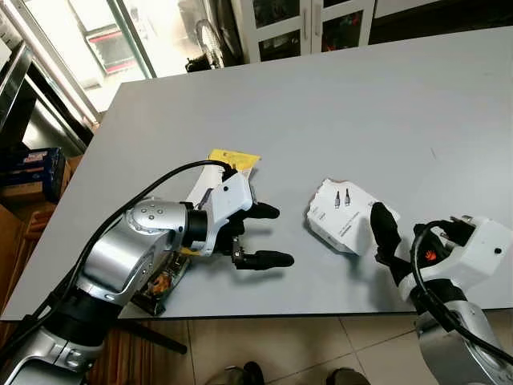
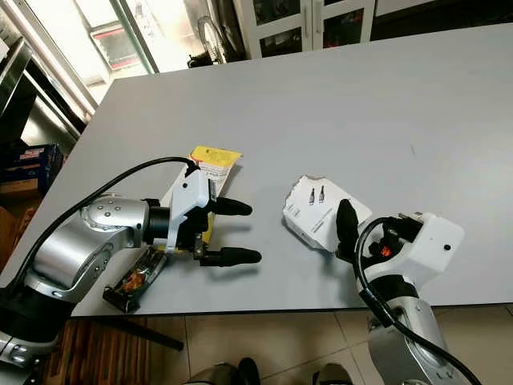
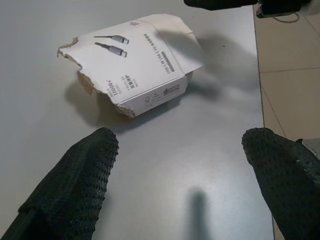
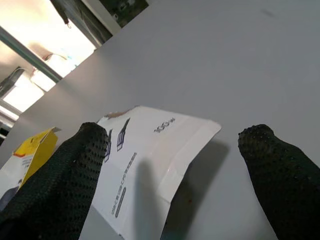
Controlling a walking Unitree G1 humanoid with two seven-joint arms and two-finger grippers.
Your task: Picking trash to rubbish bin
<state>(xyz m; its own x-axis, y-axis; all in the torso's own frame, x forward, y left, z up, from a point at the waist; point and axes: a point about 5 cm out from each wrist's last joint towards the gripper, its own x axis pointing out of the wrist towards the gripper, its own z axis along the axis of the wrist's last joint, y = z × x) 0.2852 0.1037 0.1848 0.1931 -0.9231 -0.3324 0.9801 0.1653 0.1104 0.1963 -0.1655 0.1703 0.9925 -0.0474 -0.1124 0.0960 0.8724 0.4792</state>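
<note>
A torn white cable box (image 1: 340, 215) lies on the grey table (image 1: 361, 104) near its front edge. My left gripper (image 1: 276, 235) stands open just left of the box, fingers pointing at it with a gap of bare table between; the box (image 3: 132, 65) lies ahead of its fingers. My right gripper (image 4: 175, 136) is open at the box's right side, one finger (image 1: 385, 226) touching or almost touching its edge. A yellow and white packet (image 1: 234, 159) lies behind the left wrist. A dark wrapper (image 1: 160, 286) sits partly hidden under the left forearm.
The table's front edge runs just below both grippers, with tiled floor (image 1: 321, 353) beneath. Most of the tabletop behind the box is bare. A glass-door cabinet (image 1: 309, 24) stands at the back. Shelves with blue boxes (image 1: 36, 168) are at the left.
</note>
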